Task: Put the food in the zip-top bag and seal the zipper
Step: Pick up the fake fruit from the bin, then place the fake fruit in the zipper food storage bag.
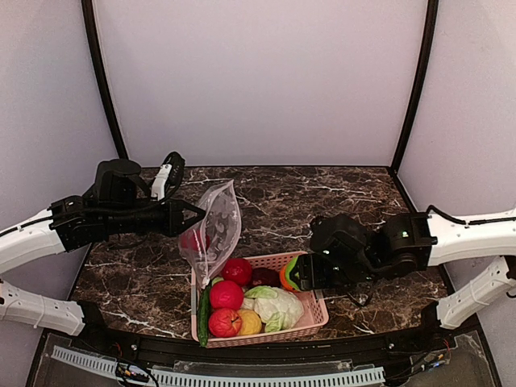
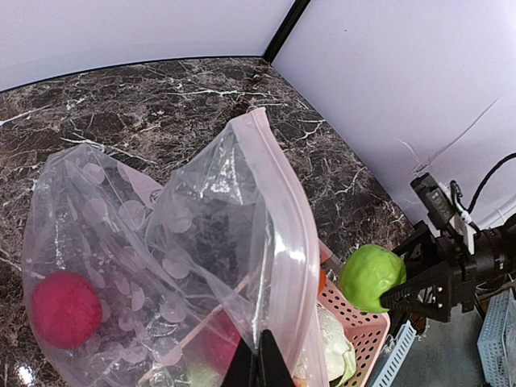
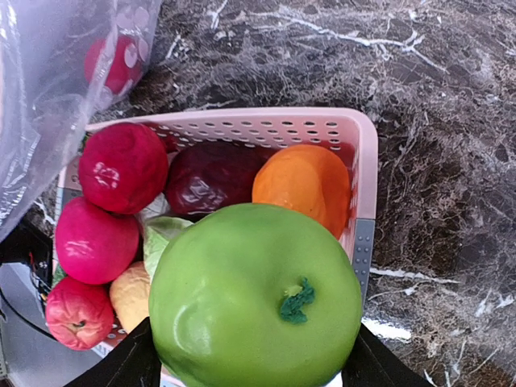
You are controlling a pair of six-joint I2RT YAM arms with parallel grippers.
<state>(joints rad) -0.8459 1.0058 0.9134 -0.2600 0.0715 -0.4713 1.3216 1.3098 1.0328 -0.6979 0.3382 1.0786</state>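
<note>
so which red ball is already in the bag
The red ball seen through the clear bag; the other reds lie in the pink basket.

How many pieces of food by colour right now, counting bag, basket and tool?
Red fruit: 4, one inside the bag
Dark red fruit: 1
Orange fruit: 1
Yellow fruit: 1
Green apple: 1
Cabbage: 1
Cucumber: 1
Total: 10

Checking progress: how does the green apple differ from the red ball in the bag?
The green apple sits in the right gripper over the pink basket; the red ball lies inside the zip-top bag. The apple shows a stem; the ball shows none. Both are round.
</note>
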